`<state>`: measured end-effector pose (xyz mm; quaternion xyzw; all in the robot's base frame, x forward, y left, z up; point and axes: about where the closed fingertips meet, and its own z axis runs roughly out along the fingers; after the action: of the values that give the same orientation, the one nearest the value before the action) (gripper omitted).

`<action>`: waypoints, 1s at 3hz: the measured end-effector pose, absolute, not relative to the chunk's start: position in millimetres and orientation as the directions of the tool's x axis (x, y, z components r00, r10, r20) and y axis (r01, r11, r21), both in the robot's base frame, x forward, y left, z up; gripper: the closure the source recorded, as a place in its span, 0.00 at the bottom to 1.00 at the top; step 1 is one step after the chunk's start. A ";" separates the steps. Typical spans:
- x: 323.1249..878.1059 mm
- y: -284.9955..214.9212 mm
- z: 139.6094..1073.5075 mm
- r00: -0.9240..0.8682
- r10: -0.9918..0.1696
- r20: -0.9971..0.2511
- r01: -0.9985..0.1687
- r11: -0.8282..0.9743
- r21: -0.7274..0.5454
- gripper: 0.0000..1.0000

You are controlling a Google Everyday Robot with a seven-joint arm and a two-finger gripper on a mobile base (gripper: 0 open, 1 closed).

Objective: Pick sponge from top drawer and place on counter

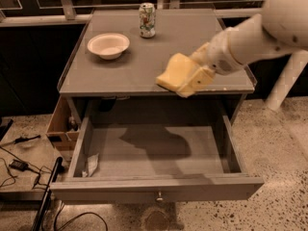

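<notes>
At the lower left of the frame a crumpled paper scrap (91, 164) lies in the left corner of the open top drawer (159, 189), which otherwise holds only a shadow. Above it, on the left half of the worktop (144, 69), sits a white bowl (108, 45), with a drink can (147, 19) upright near the back edge at centre.

Right of centre, the sponge (174, 74) is out of the drawer and hangs at the worktop's front edge, seemingly just above the surface. The gripper (186, 81) reaches in from the upper right, its jaws clamped on the sponge's right side.

The pick looks done and the carry nearly so; the placing step is in hand. The next move likely calls for bringing the sponge a little further back, away from the lip, lowering it onto bare surface well apart from the bowl, then letting go.
</notes>
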<state>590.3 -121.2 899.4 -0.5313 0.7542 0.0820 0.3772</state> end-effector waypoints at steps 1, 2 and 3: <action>643.2 -80.1 912.0 -0.075 -0.729 -0.681 -0.874 0.377 -0.307 1.00; 643.2 -80.1 912.0 -0.075 -0.729 -0.681 -0.874 0.377 -0.307 1.00; 654.8 -79.0 898.4 -0.090 -0.731 -0.676 -0.875 0.382 -0.297 1.00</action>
<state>654.8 -79.0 898.4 -0.5484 0.7324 0.0914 0.3931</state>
